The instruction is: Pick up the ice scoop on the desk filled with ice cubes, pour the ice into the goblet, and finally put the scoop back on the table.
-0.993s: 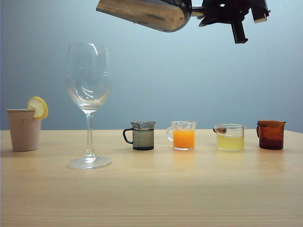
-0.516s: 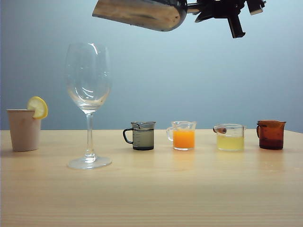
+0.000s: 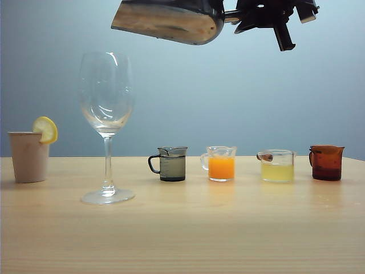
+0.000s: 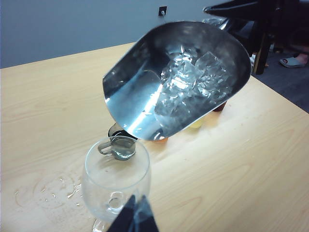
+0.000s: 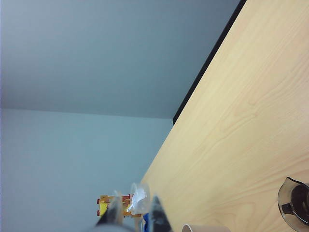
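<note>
One step complete: right gripper [image 3: 259, 14] clamped on ice scoop [image 3: 168, 21] handle, raised above goblet [image 3: 106, 123]. Ice cubes [image 4: 190, 84] in scoop; goblet empty. Remaining: pour, return scoop. Left gripper [image 4: 134, 218]: closed, empty, near goblet.

Place: a lab-style test room — not a home kitchen.
Backdrop: plain blue-grey wall [image 3: 239, 103], bare.
Surface: wide light-wood table [image 3: 182, 234].
Staging: small jugs [image 3: 221, 163] lined in a neat row — drinks as props.
</note>
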`<state>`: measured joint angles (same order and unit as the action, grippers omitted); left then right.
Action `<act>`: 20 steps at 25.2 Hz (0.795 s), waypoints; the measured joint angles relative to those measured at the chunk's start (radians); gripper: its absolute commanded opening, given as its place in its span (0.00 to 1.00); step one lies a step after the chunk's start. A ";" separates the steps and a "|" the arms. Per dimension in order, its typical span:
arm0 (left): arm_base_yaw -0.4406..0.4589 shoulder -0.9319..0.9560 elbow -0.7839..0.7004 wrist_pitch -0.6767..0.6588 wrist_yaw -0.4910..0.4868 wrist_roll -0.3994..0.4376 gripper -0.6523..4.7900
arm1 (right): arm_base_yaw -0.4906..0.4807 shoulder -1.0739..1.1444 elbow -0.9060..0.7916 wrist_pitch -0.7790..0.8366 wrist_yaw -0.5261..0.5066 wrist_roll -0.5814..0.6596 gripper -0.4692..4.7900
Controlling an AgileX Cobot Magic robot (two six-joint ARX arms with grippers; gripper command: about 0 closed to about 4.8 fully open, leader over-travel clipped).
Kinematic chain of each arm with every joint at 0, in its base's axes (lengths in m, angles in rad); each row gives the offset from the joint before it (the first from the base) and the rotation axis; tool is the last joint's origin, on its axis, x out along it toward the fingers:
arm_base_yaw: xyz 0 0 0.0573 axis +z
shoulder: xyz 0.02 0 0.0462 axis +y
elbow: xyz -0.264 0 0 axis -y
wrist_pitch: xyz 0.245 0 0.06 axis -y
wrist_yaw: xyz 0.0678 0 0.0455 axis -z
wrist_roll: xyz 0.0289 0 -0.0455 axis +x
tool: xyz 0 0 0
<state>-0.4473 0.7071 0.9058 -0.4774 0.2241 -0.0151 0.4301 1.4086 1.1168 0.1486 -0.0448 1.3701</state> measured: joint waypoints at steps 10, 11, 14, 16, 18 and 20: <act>0.000 0.000 0.000 -0.010 0.000 0.000 0.11 | 0.009 0.002 0.000 -0.001 0.006 -0.032 0.08; 0.000 0.000 0.000 -0.010 0.000 0.000 0.11 | 0.019 0.002 0.002 -0.003 0.013 -0.043 0.08; 0.000 0.000 0.000 -0.010 0.000 0.000 0.11 | 0.039 0.003 0.003 -0.005 0.018 -0.046 0.08; 0.000 0.000 0.000 -0.010 0.000 0.000 0.11 | 0.039 0.005 0.003 -0.006 0.018 -0.047 0.08; 0.000 0.000 0.000 -0.010 0.000 0.000 0.11 | 0.038 0.010 0.003 -0.005 0.019 -0.048 0.08; 0.000 0.000 0.000 -0.010 0.000 0.000 0.11 | 0.037 0.014 0.004 -0.008 0.023 -0.048 0.08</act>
<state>-0.4473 0.7067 0.9058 -0.4877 0.2241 -0.0151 0.4667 1.4227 1.1210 0.1410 -0.0216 1.3224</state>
